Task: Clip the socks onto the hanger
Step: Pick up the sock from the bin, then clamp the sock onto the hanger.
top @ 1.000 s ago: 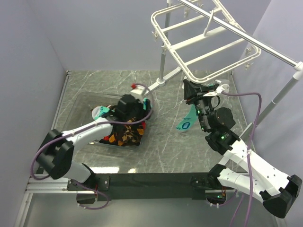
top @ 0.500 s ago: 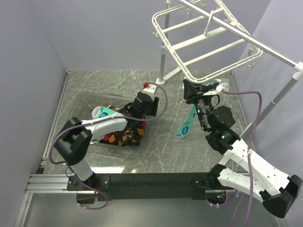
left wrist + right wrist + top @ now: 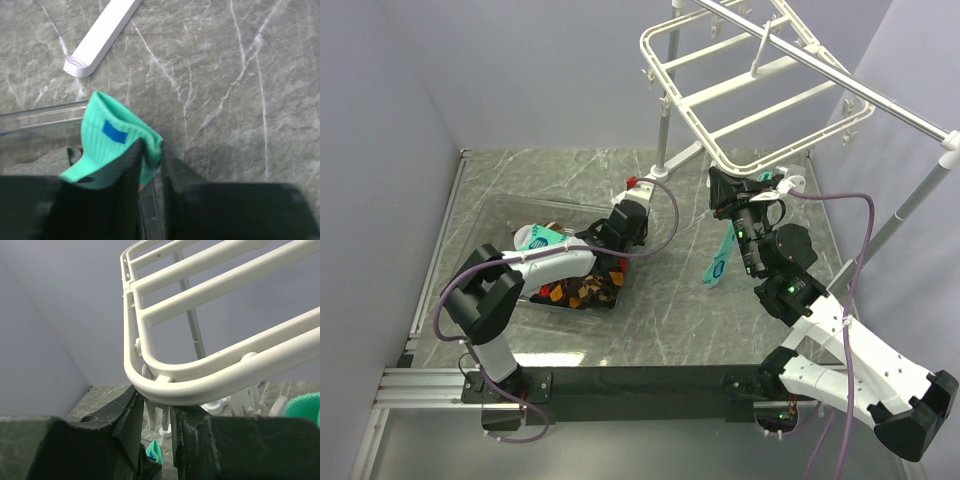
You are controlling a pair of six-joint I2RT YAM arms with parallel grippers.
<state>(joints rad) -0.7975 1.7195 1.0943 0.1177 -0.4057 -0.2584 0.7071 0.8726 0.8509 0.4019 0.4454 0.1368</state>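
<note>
Mint knit, left claw: the left claw point(image 3: 150, 165) has its two dark fingers drawn nearly together, pinching the ribbed mint sock point(image 3: 112, 142) by one edge.
Ribbed mint sock, direction: its long axis runs out past the fingertips and a little to the claw's left. The folded, ribbed end leads, with a blue rectangular patch on its face. The rest sags beside the left finger.
Under the left claw: the thin rim of the clear plastic tray point(image 3: 40, 117) lies below. Grey, white-veined marble tabletop point(image 3: 225, 75) lies ahead of the fingertips.
Argyle socks point(image 3: 582, 290): a crumpled heap of black, red, orange and brown diamonds in the tray, back along the left forearm from the claw.
Right claw point(image 3: 156, 410): the fingers are close together, gripping a white clip under the hanger's rim.
Hanging mint sock, direction: its long axis is near upright and it dangles beneath the hanger, leaning slightly toward the left arm. The end with the white and blue mark is lowest.
Hanger point(image 3: 165, 385): smooth white plastic, with a rounded corner of the rim just above the right claw's fingertips. I cannot tell whether they touch. Its parallel cross bars run away from the claw.
Other clips: small and white, hanging under the rim just beyond the fingers.
</note>
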